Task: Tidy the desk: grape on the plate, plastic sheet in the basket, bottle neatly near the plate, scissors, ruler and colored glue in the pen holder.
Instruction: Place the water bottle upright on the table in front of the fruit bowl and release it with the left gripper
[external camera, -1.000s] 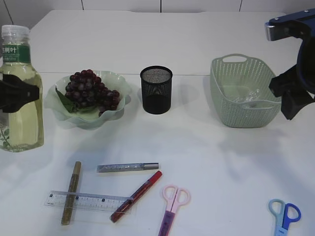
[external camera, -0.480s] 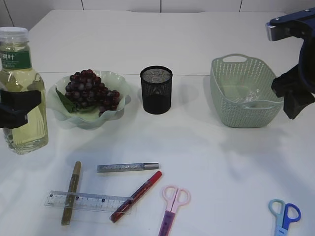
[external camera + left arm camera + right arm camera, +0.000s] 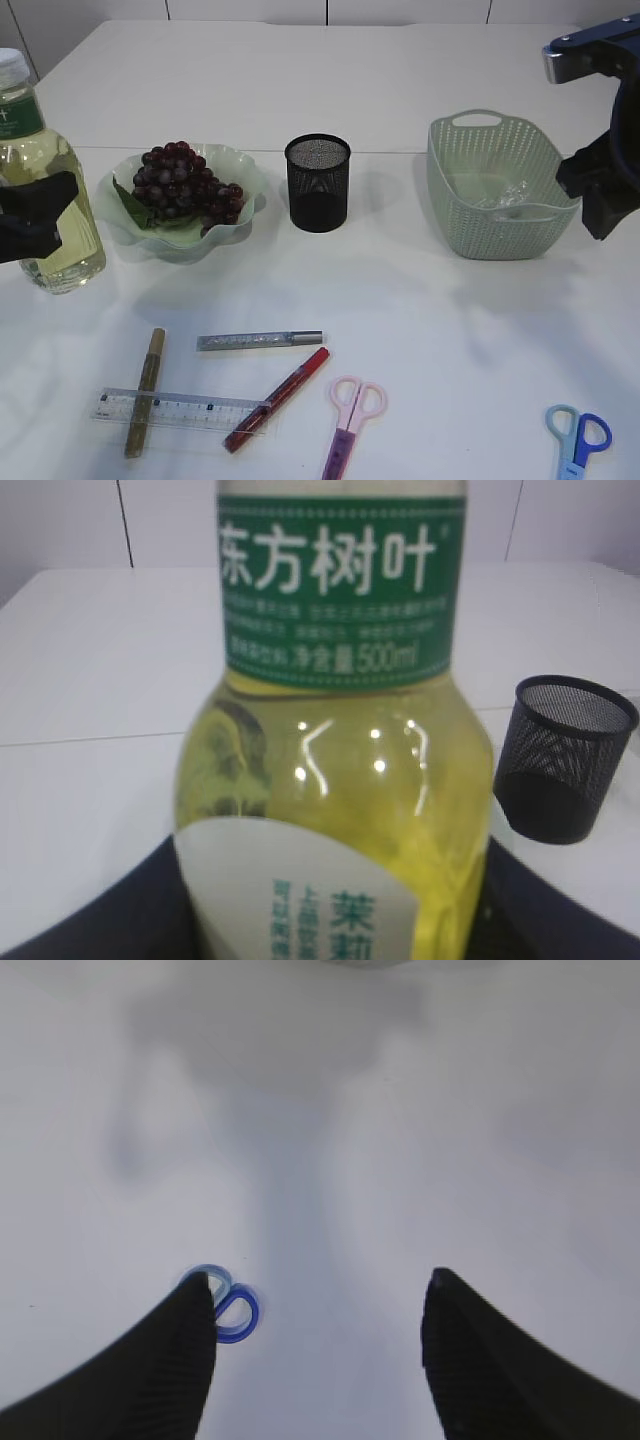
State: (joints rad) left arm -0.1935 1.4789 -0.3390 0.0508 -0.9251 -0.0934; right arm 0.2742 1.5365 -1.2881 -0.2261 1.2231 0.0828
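Tilted with its cap leaning to the left, the bottle [image 3: 42, 180] is at the worktop's [image 3: 420, 330] far left, just left of the plate [image 3: 180, 205] of grapes [image 3: 183, 182], clamped in the left gripper [image 3: 35, 215] around its lower body. Whether its base touches the worktop is hard to tell. Well apart on the right, the right gripper [image 3: 315, 1335] hangs spread and empty above the blue scissors [image 3: 578, 440], nearer to them than the left.

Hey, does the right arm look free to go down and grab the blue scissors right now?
Probably yes. The right pincer is open and empty, the blue scissors lie on bare table below it, and nothing sits between them.
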